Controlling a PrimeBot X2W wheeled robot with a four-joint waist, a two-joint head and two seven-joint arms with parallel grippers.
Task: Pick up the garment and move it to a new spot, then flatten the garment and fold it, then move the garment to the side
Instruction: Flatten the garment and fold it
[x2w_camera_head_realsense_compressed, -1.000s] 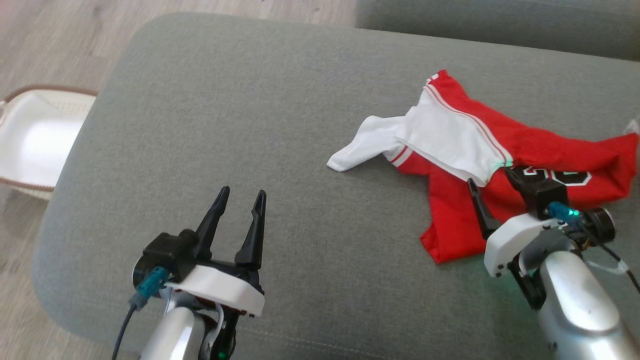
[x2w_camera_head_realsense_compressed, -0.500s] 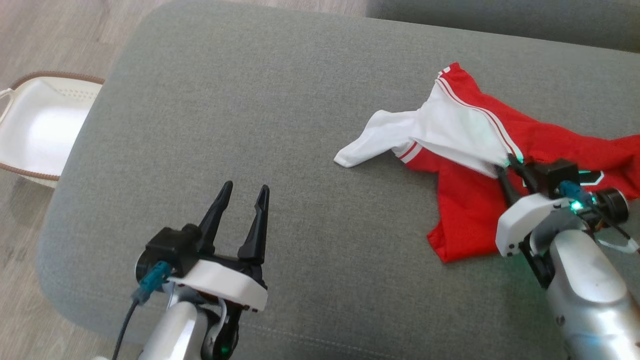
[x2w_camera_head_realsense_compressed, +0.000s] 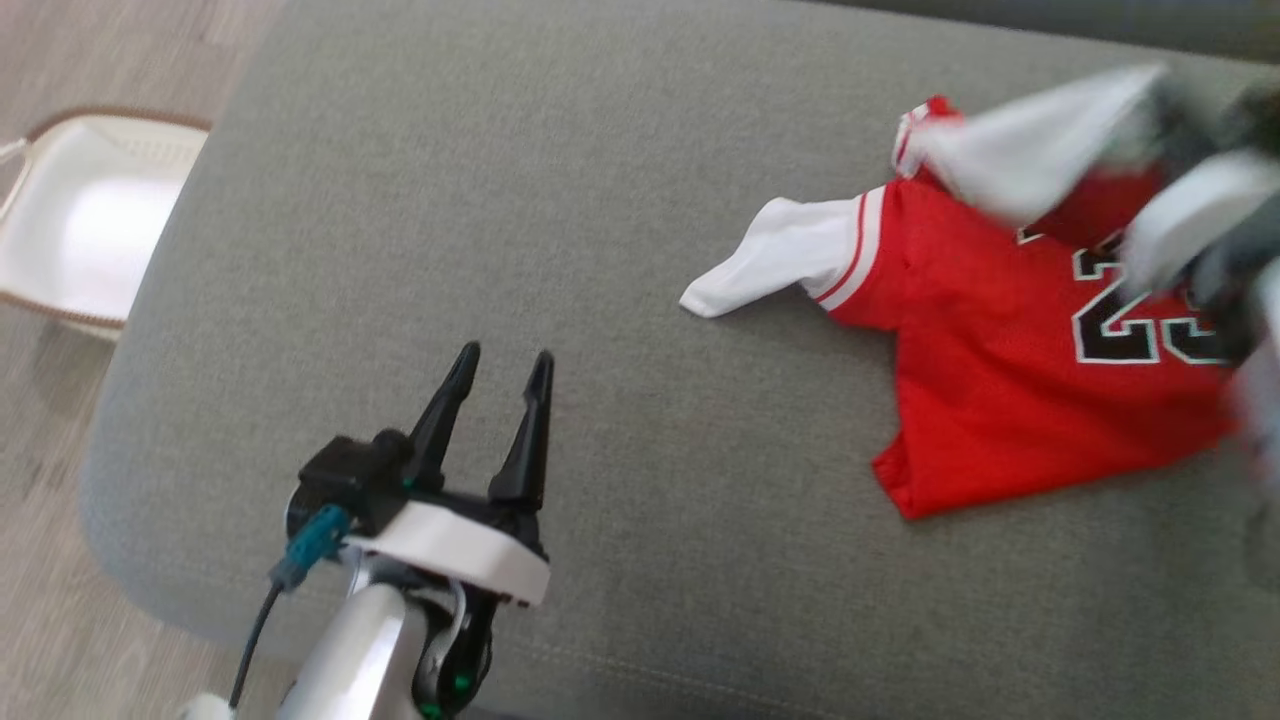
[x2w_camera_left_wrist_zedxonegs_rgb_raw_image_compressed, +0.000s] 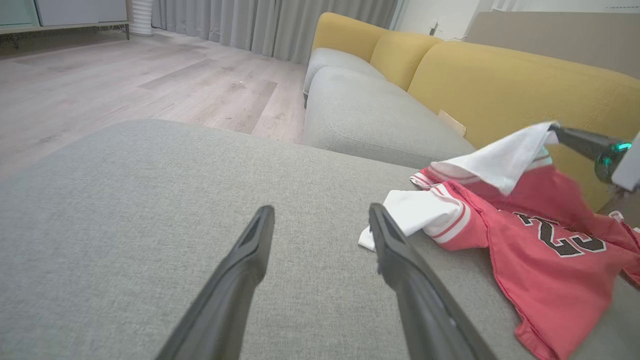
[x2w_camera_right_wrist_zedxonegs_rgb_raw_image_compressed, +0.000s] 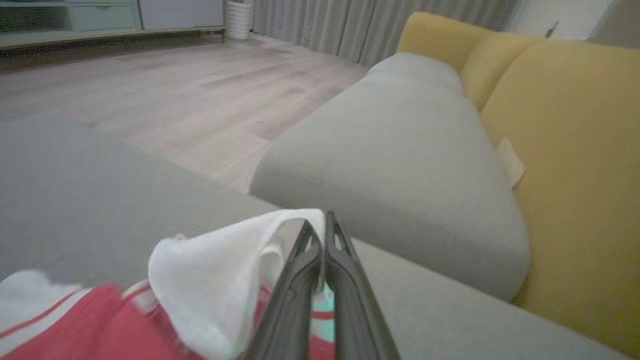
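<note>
The garment (x2w_camera_head_realsense_compressed: 1010, 360), a red jersey with white sleeves and a black "23", lies on the right of the grey cushion (x2w_camera_head_realsense_compressed: 500, 200). My right gripper (x2w_camera_head_realsense_compressed: 1160, 100), blurred at the far right, is shut on one white sleeve and holds it up off the cushion. In the right wrist view, that gripper (x2w_camera_right_wrist_zedxonegs_rgb_raw_image_compressed: 322, 225) has its fingers pressed together on the garment's (x2w_camera_right_wrist_zedxonegs_rgb_raw_image_compressed: 210, 280) white cloth. The other sleeve rests flat, pointing left. My left gripper (x2w_camera_head_realsense_compressed: 505, 355) hovers open over bare cushion, well to the left of the jersey. From the left wrist, this gripper (x2w_camera_left_wrist_zedxonegs_rgb_raw_image_compressed: 320, 210) points at bare cushion, with the garment (x2w_camera_left_wrist_zedxonegs_rgb_raw_image_compressed: 540, 250) off to the right.
A white basket (x2w_camera_head_realsense_compressed: 80, 230) stands on the wooden floor left of the cushion. Beyond the cushion is a second grey seat (x2w_camera_left_wrist_zedxonegs_rgb_raw_image_compressed: 360, 110) with yellow back cushions (x2w_camera_left_wrist_zedxonegs_rgb_raw_image_compressed: 500, 80). The cushion's left and middle offer wide room.
My right gripper has shut on the white sleeve and pulled it up and away, spreading the jersey so the "23" shows. The head camera has shifted slightly. The left gripper has kept still.
</note>
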